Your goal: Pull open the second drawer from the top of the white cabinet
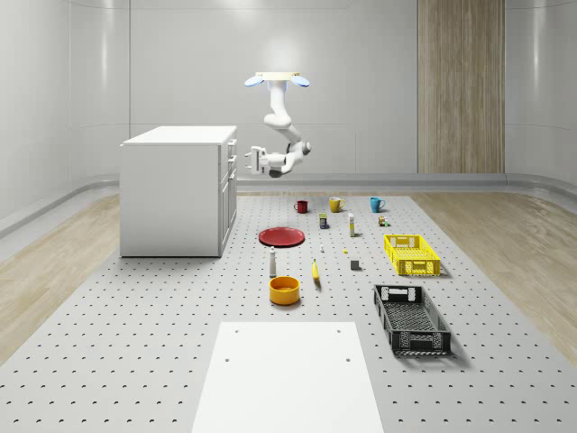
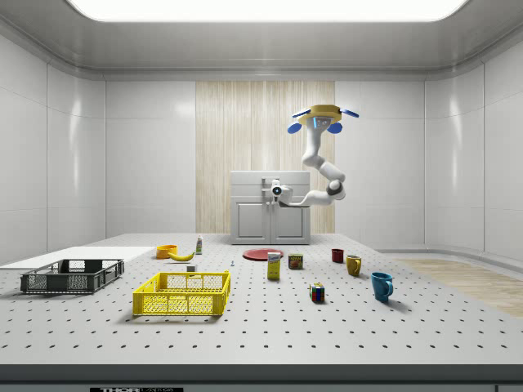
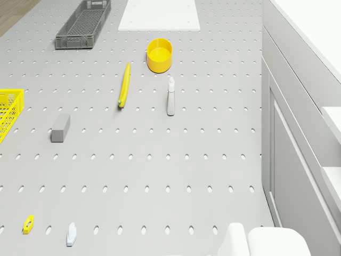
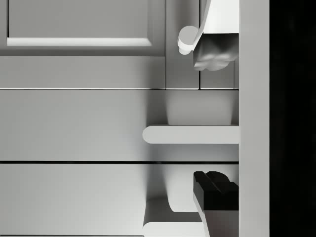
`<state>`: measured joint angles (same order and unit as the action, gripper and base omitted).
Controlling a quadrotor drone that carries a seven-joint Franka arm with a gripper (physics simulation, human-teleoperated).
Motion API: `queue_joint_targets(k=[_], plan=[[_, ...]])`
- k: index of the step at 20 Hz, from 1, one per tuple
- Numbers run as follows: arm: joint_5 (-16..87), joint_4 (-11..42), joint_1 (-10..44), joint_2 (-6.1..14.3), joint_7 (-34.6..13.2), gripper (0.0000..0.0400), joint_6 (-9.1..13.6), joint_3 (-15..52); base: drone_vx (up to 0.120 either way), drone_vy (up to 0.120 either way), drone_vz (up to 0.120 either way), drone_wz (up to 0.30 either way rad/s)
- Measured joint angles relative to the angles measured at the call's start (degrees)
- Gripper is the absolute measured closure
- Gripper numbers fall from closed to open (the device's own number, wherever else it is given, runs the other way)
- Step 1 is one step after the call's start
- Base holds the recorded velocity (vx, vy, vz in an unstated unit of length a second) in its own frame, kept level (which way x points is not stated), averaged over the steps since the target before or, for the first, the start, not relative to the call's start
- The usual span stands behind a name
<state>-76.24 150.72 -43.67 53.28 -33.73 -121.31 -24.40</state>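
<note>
I'm hovering the drone (image 1: 277, 80) in the air off the front of the cabinet (image 1: 173, 191), with no landing, so the arm can reach in sideways at drawer height. The cabinet is standing on the table (image 1: 135, 307) near its far left corner in the whole-scene view, drawers facing the cups and plate. I'm holding the gripper (image 1: 250, 161) level, just in front of the upper drawers. In the wrist view the fingers (image 4: 213, 49) are spread, one above and one below a handle (image 4: 190, 134), which I'm bracketing so a squeeze will catch it. I think this is the second drawer's handle, though the close view makes counting uncertain. The drawer looks shut, flush with its neighbours.
</note>
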Motion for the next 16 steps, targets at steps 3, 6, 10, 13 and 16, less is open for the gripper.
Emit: queue_joint_targets(k=[3, 6, 10, 13, 16], plan=[[-2.0, -0.3, -0.4, -1.2, 0.9, 0.01, -0.8, 1.4, 0.0, 0.0, 0.0, 0.0], [-3.7, -0.1, -0.5, -2.2, 2.2, 0.01, -1.2, 2.3, 0.0, 0.0, 0.0, 0.0], [-5.4, 0.5, -0.2, -3.2, 4.0, 0.01, -1.2, 3.0, 0.0, 0.0, 0.0, 0.0], [-6.9, 0.6, -0.1, -4.2, 5.0, 0.01, -1.4, 4.0, 0.0, 0.0, 0.0, 0.0], [-8.2, 0.5, 0.2, -5.0, 5.7, 0.01, -1.4, 4.9, 0.0, 0.0, 0.0, 0.0]])
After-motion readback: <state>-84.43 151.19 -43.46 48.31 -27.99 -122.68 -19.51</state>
